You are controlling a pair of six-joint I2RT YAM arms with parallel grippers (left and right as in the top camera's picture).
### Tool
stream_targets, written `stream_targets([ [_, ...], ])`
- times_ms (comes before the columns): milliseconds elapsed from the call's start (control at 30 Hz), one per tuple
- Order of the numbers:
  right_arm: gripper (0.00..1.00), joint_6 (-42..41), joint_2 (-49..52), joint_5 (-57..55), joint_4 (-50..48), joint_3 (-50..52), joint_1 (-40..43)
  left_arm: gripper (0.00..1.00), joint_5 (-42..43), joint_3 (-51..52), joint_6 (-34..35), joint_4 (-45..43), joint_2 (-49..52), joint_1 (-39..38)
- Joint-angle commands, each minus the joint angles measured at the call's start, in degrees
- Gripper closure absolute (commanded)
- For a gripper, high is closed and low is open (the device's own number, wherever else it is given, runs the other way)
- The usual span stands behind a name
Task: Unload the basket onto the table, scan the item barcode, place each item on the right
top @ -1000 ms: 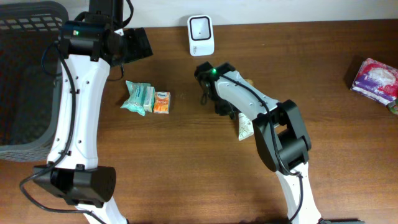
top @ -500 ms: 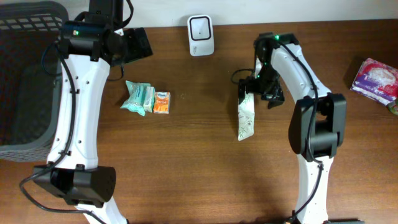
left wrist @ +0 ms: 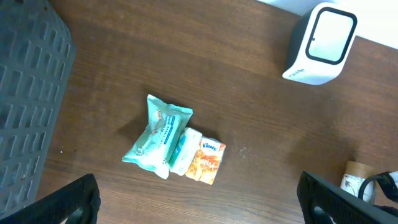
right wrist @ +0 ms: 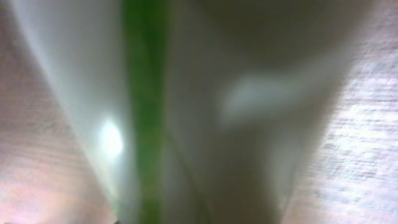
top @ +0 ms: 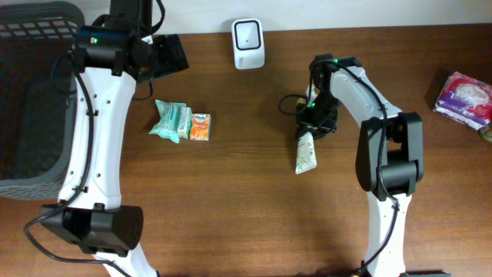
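The item is a white packet with a green print (top: pixel 305 156), lying on the brown table right of centre. My right gripper (top: pixel 312 126) is down on its upper end, drawn in narrow and shut on it. In the right wrist view the packet (right wrist: pixel 205 112) fills the middle of the frame as a blur, and my fingers are hidden. The white barcode scanner (top: pixel 248 44) stands at the back centre, apart from the packet. My left gripper (left wrist: pixel 199 202) hangs high and open over the table's left half, holding nothing.
A teal packet (top: pixel 171 120) and a small orange tissue pack (top: pixel 200 126) lie side by side left of centre. A dark basket (top: pixel 31 92) takes up the far left. A pink pack (top: pixel 463 98) sits at the right edge.
My right gripper stayed low at the packet's upper end, turned and drew narrow. The packet shifted a little. The left arm stayed still.
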State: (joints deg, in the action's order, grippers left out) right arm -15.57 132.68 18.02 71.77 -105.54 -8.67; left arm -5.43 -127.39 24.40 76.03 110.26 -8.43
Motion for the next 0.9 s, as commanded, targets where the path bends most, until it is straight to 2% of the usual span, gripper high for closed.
stream_targets([
  [0, 0.87, -2.1, -0.4, -6.6, 5.6, -8.6, -0.4, 0.01, -0.6, -0.2, -0.9, -0.1, 0.0, 0.3],
  [67, 0.90, -4.3, -0.4, -12.2, 9.3, -14.0, -1.2, 0.01, -0.6, -0.2, -0.9, -0.1, 0.0, 0.3],
  [100, 0.96, -6.2, -0.4, -17.4, 10.3, -15.9, -2.3, 0.01, -0.6, -0.2, -0.9, -0.1, 0.0, 0.3],
  [267, 0.96, -17.4, 0.7, -44.7, 9.6, -15.3, -11.7, 0.01, -0.6, -0.2, -0.9, -0.1, 0.0, 0.3],
  [333, 0.96, -20.6, 2.6, -51.7, 9.7, -14.4, -16.0, 0.01, -0.6, -0.2, -0.9, -0.1, 0.0, 0.3],
  [400, 0.89, -23.1, 4.7, -51.8, 9.0, -14.3, -19.1, 0.01, -0.6, -0.2, -0.9, -0.1, 0.0, 0.3],
  [433, 0.81, -23.7, 5.4, -51.1, 8.3, -14.3, -20.4, 0.01, -0.6, -0.2, -0.9, -0.1, 0.0, 0.3],
  [467, 0.64, -23.9, 5.8, -48.4, 6.8, -14.3, -22.1, 0.01, -0.6, -0.2, -0.9, -0.1, 0.0, 0.3],
  [533, 0.58, -23.9, 5.9, -42.7, 4.3, -14.5, -24.5, 0.01, -0.6, -0.2, -0.9, -0.1, 0.0, 0.3],
  [567, 0.40, -23.9, 5.9, -42.1, 4.3, -15.3, -25.1, 0.01, -0.6, -0.2, -0.9, -0.1, 0.0, 0.3],
  [600, 0.33, -23.7, 5.9, -41.9, 4.5, -16.6, -25.5, 0.01, -0.6, -0.2, -0.9, -0.1, 0.0, 0.3],
  [633, 0.30, -23.7, 5.9, -41.9, 5.9, -18.9, -25.4, 0.01, -0.6, -0.2, -0.9, -0.1, 0.0, 0.3],
  [800, 0.30, -18.6, 5.9, -37.0, 13.5, -30.1, -20.7, 0.01, -0.6, -0.2, -0.9, -0.1, 0.0, 0.3],
  [867, 0.31, -12.4, 5.9, -30.4, 14.4, -31.3, -17.4, 0.01, -0.6, -0.2, -0.9, -0.1, 0.0, 0.3],
])
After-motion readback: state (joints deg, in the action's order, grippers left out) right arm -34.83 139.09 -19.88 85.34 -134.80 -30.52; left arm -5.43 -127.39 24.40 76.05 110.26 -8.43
